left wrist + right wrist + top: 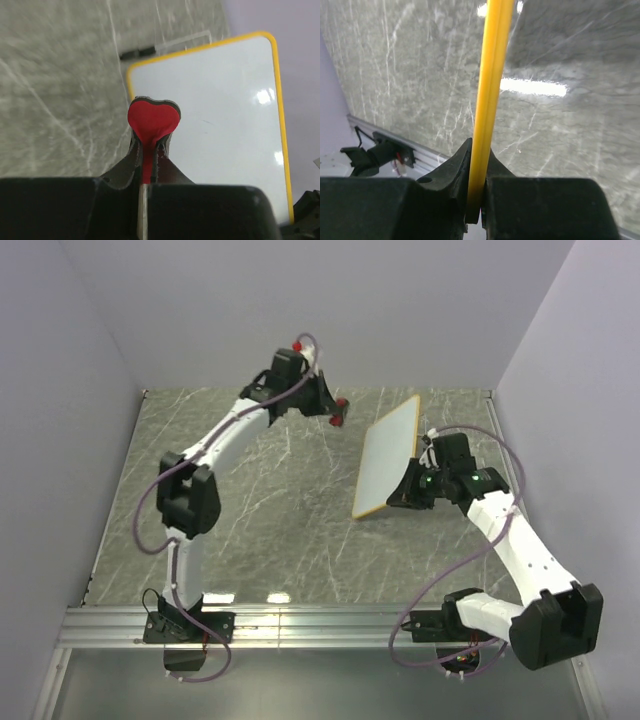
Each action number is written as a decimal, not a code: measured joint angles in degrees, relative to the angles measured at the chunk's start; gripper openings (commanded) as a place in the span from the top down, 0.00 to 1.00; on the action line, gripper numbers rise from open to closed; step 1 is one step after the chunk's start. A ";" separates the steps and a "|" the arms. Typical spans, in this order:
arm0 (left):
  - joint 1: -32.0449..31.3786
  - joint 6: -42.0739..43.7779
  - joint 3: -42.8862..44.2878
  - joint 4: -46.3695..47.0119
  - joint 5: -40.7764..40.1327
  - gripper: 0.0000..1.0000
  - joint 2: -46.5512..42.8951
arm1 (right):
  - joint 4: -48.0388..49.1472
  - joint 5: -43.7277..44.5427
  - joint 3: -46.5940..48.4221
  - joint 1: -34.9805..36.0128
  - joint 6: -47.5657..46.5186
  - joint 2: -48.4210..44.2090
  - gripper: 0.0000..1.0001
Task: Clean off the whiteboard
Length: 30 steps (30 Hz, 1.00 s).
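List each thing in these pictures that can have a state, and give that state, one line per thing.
whiteboard: held up at a tilt by its yellow frame; no writing visible on its face.
eraser: clamped between the fingers, not touching the board.
left gripper: shut on the eraser.
right gripper: shut on the whiteboard's frame edge.

I count two claws of mine: one left claw (335,412) at ten o'clock from the board and one right claw (406,492) at its five o'clock. One whiteboard (388,458). One red eraser (152,119). One marbled table (270,530) under it all.
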 measured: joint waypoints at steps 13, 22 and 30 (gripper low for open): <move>0.22 2.10 -20.33 -11.85 -19.69 0.21 -4.66 | -5.57 12.48 16.59 -8.02 -3.74 -0.94 1.00; 0.44 1.62 -27.26 -14.80 -23.43 0.21 -7.69 | -4.81 11.56 15.41 -11.41 -7.04 6.67 1.00; 0.46 0.59 -31.61 -14.64 -23.61 0.23 -7.80 | -3.32 10.29 12.33 -10.88 -9.35 6.38 1.00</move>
